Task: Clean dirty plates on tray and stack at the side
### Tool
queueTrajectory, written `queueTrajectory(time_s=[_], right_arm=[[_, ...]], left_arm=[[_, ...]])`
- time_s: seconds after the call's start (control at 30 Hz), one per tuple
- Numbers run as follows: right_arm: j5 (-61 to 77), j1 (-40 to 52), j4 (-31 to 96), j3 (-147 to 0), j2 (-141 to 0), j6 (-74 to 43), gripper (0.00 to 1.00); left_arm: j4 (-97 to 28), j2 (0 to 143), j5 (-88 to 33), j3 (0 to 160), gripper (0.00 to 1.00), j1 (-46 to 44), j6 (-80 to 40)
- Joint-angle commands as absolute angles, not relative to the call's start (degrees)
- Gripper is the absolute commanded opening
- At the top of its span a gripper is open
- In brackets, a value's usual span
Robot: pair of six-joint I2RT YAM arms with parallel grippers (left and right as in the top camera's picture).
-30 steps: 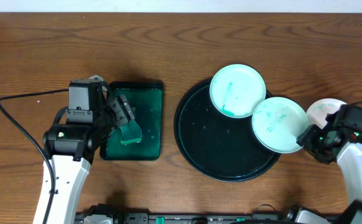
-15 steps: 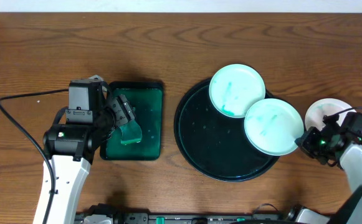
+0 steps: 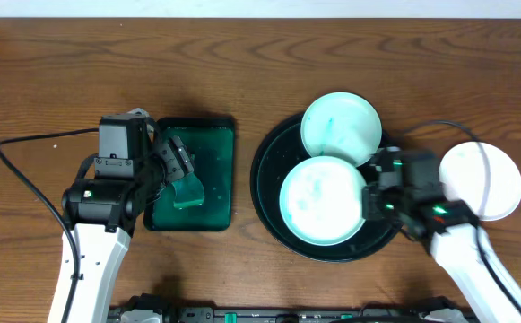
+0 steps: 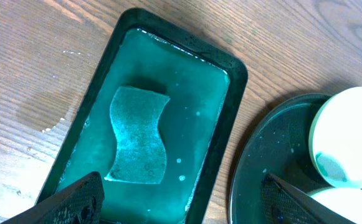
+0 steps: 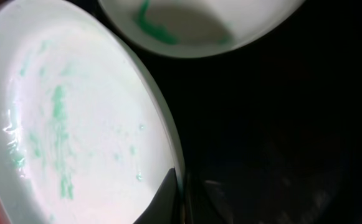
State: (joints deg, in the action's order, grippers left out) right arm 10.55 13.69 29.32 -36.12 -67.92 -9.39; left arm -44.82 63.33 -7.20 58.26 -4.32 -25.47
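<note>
The black round tray point(image 3: 269, 170) lies right of centre. One white plate point(image 3: 341, 128) with teal smears rests on its far rim. My right gripper point(image 3: 370, 200) is shut on the right rim of a second smeared plate point(image 3: 321, 200), held over the middle of the tray. In the right wrist view my finger point(image 5: 177, 180) clamps that plate's point(image 5: 68, 124) edge, with the other plate point(image 5: 199, 25) beyond. A third plate point(image 3: 481, 179) lies on the table right of the tray. My left gripper point(image 3: 175, 170) is open and empty above the sponge point(image 4: 137, 143); its jaws point(image 4: 181, 202) hover high above the green tray.
The rectangular dark green tray point(image 3: 220, 135) holds teal liquid and the sponge point(image 3: 186, 190), left of the black tray point(image 4: 261, 168). A black cable point(image 3: 27, 175) runs across the table at the left. Bare wood lies at the back.
My right gripper has carried its plate left, from the tray's right edge to over the tray's middle. The plate on the table at the right now shows whole. The left arm has not moved.
</note>
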Motion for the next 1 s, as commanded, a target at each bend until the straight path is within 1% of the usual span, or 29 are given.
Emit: queueTrajectory(time_s=[0.0,0.1,0.13,0.17,0.2,0.23,0.27,0.33,0.4,0.53,0.67,0.7,0.73,0.8,0.97], right_arm=[[5.82,17.56,26.06,-36.25,-75.07,-9.8,0.01],[6.07,17.58,25.45,-37.58,-78.26,-9.76,0.01],[6.04,17.56,25.52,-38.35,-79.13,-9.78,0.08],[6.0,17.5,25.56,-38.92,-79.42,-9.74,0.24],[5.74,17.45,25.82,-39.62,-79.4,-9.47,0.39],[5.1,17.45,26.68,-40.77,-79.33,-9.08,0.47],[4.43,17.43,27.88,-42.3,-79.33,-9.08,0.5],[4.14,16.8,31.05,-46.28,-79.29,-8.84,0.5],[4.95,15.88,35.48,-51.33,-79.18,-7.99,0.44],[7.46,15.66,42.68,-58.67,-78.74,-7.03,0.43],[11.64,15.75,43.97,-59.35,-78.32,-7.01,0.42],[12.67,15.75,44.03,-59.31,-78.35,-7.03,0.42],[12.75,15.77,44.01,-59.31,-78.35,-7.03,0.42],[12.75,15.81,43.92,-59.31,-78.35,-7.05,0.42],[12.75,15.86,44.14,-59.31,-78.35,-7.22,0.41]], left_arm=[[-44.95,63.33,-7.27,59.48,0.81,-4.14,-25.32],[-44.95,63.33,-7.27,59.48,0.81,-4.14,-25.32],[-44.95,63.33,-7.27,59.48,0.81,-4.14,-25.32],[-44.95,63.33,-7.27,59.48,0.81,-4.14,-25.32],[-44.95,63.33,-7.27,59.48,0.81,-4.14,-25.32],[-44.95,63.33,-7.27,59.48,0.81,-4.14,-25.32],[-44.95,63.33,-7.27,59.48,0.81,-4.14,-25.32],[-44.95,63.33,-7.27,59.48,0.81,-4.14,-25.32],[-44.93,63.33,-7.31,59.48,0.81,-4.14,-25.34],[-46.81,63.64,-9.98,59.46,0.81,-4.21,-25.52],[-49.82,65.76,-9.45,59.22,0.79,-4.32,-24.95],[-50.22,67.35,-8.49,58.85,0.69,-4.32,-22.46],[-50.24,68.42,-7.42,58.63,0.66,-4.32,-21.1],[-50.48,73.56,-2.94,58.28,0.65,-4.29,-19.29],[-47.29,89.49,-2.94,58.28,0.66,-4.29,-18.0]])
